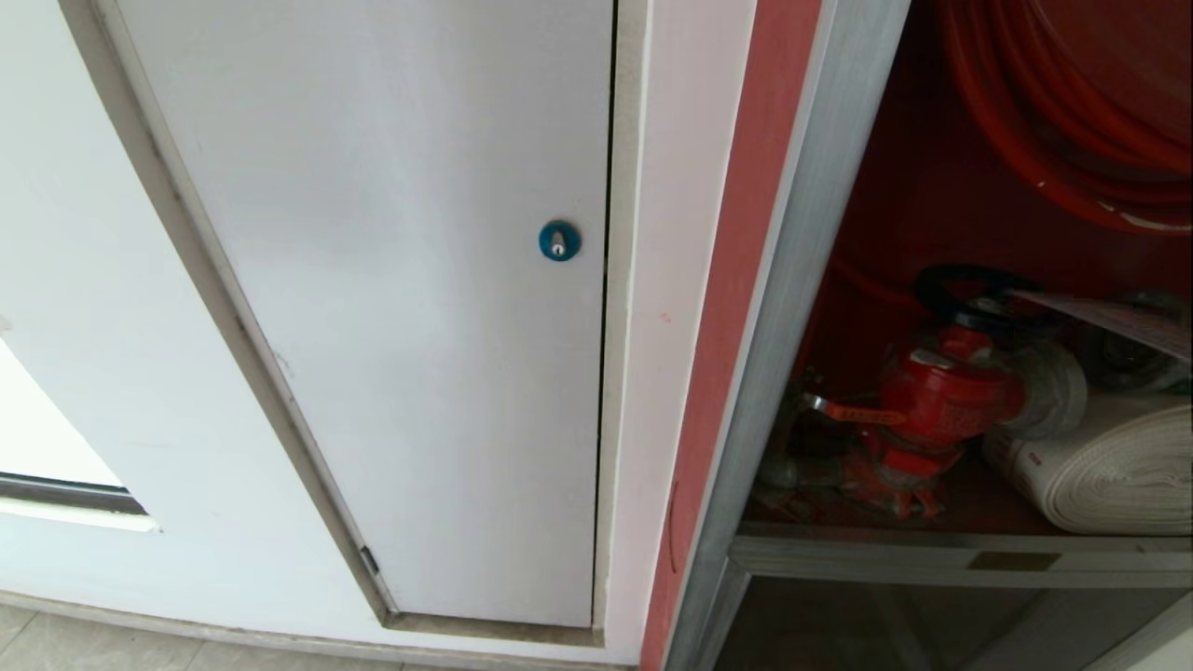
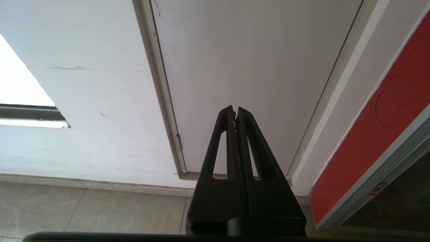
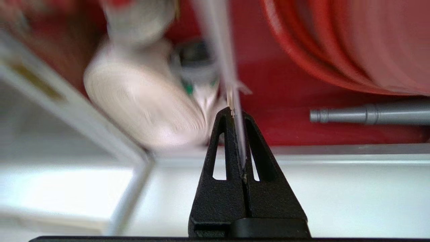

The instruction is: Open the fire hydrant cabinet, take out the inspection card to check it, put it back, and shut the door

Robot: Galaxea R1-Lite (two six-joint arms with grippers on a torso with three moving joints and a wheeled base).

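The fire hydrant cabinet [image 1: 792, 280] stood open, its red interior exposed along the right side of the head view, and the door itself was outside all 3 views, so its position could not be told. The right gripper [image 3: 234, 112] was clenched on the inspection card [image 3: 220, 43], which showed edge-on in the right wrist view as a thin pale strip rising from between the 2 pressed fingers; the pinch sat on the card's edge, likely so that the printed face stayed free for reading. In the head view the inspection card appeared as a thin tilted sheet near the right edge of the cabinet opening, above the rolled white fire hose [image 1: 1109, 466] and just right of the red hydrant valve [image 1: 932, 391]. It hung within the opening rather than resting on the cabinet floor, which suggested the card step was in hand, though whether it was coming out or going back could not be judged. The red hose reel [image 1: 1072, 102] filled the upper corner of the compartment, and a grey nozzle [image 3: 369, 114] lay against the red back wall. The left gripper [image 2: 235, 111] was clenched on nothing, parked facing the white panel [image 2: 252, 67] with the blue lock [image 1: 559, 240], clear of the cabinet so only 1 arm worked.
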